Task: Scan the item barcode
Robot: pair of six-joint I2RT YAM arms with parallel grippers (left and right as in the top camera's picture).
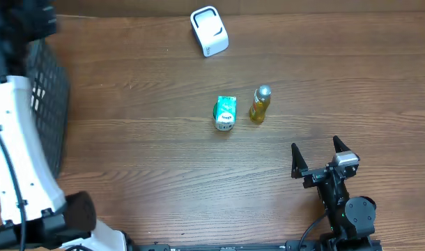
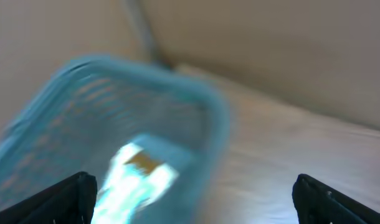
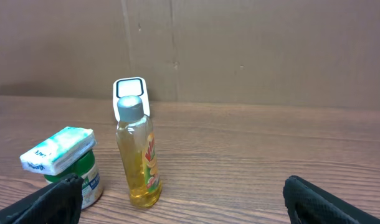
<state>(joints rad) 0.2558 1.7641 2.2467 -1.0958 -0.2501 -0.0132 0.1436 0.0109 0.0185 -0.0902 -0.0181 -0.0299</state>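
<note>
Left arm [image 1: 14, 153] above the basket [image 2: 115, 93], right arm [image 1: 338, 195] low at table [image 1: 164, 174] edge, both jaws wide.

The desk [image 1: 129, 139] is smooth, low-sheen brown wood grain, the bottle [image 3: 139, 158] clear glossy plastic under a matt grey cap [image 3: 129, 107], the white scanner [image 1: 209, 31] smooth hard plastic, the basket [image 1: 49, 97] perforated plastic mesh, and the back wall [image 3: 271, 50] matt brown cardboard.

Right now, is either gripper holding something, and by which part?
Nothing is held: the left gripper and the right gripper are both open, with no object gripped between the fingers.
</note>
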